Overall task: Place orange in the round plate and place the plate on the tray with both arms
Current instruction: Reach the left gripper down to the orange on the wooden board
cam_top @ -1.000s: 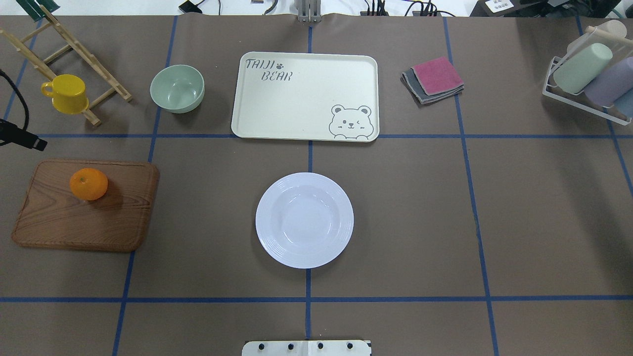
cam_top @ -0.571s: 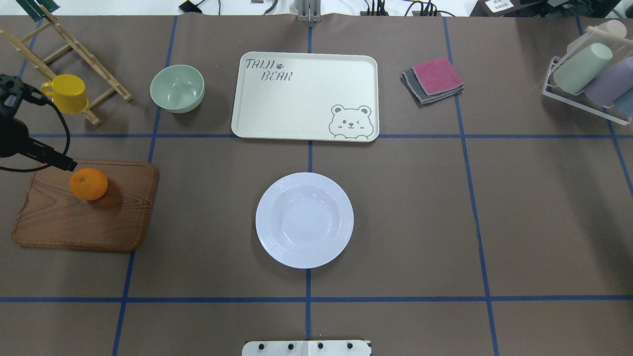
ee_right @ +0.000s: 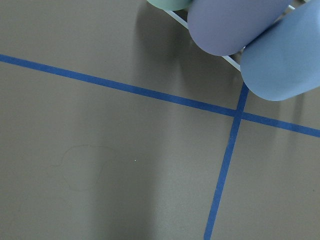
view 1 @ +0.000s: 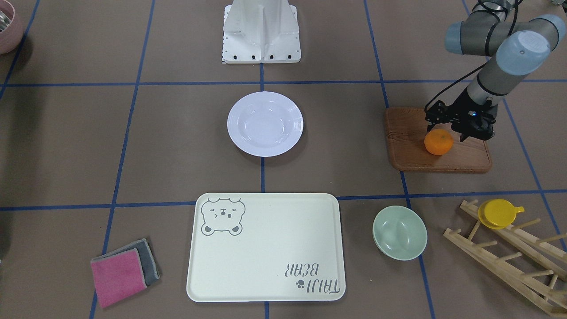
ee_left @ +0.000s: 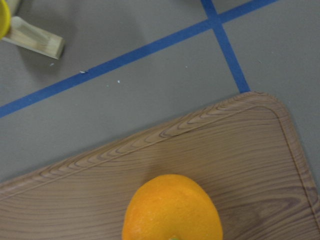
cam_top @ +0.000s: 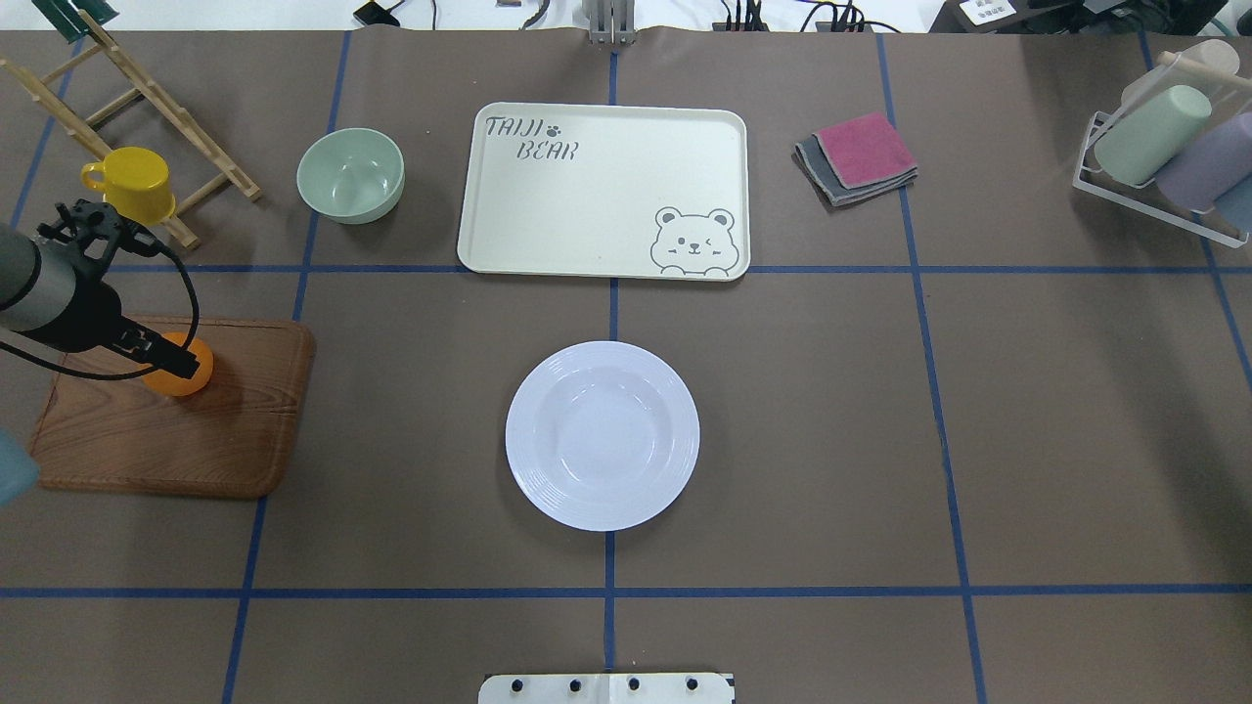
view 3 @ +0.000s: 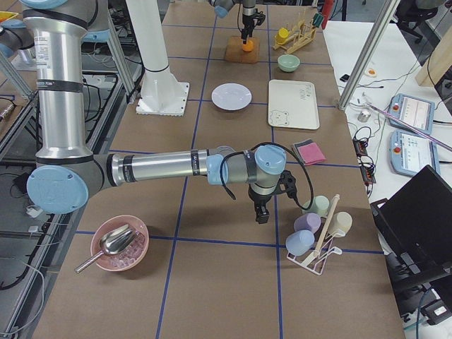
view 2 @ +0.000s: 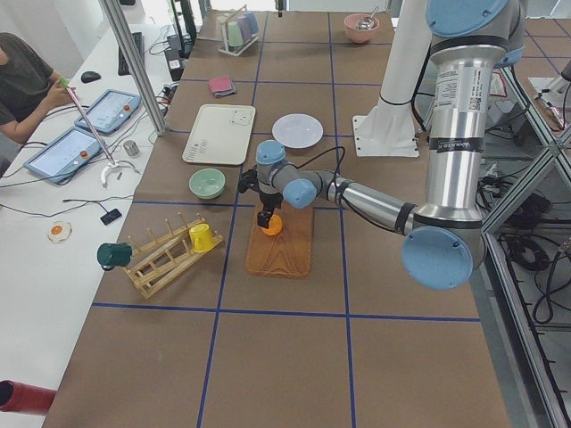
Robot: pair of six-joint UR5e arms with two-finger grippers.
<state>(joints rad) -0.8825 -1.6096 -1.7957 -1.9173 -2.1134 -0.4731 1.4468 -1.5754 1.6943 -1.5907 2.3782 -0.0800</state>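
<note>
You've got even, bright overhead light, soft short shadows on the bench (cam_top: 831,440). Mild glare on the round plate (cam_top: 550,391). Left wrist view's orange (ee_left: 172,210) looks soft.

Silver-grey tubular arms (view 2: 455,160) carry pale blue joint caps (view 1: 522,48) and looping black cables (cam_top: 198,311).

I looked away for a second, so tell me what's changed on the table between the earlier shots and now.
The left tool came in from the table's left edge and now sits right over the orange on the wooden board; it is open and hasn't taken hold yet. The orange, the round plate and the tray stayed where they were.
</note>
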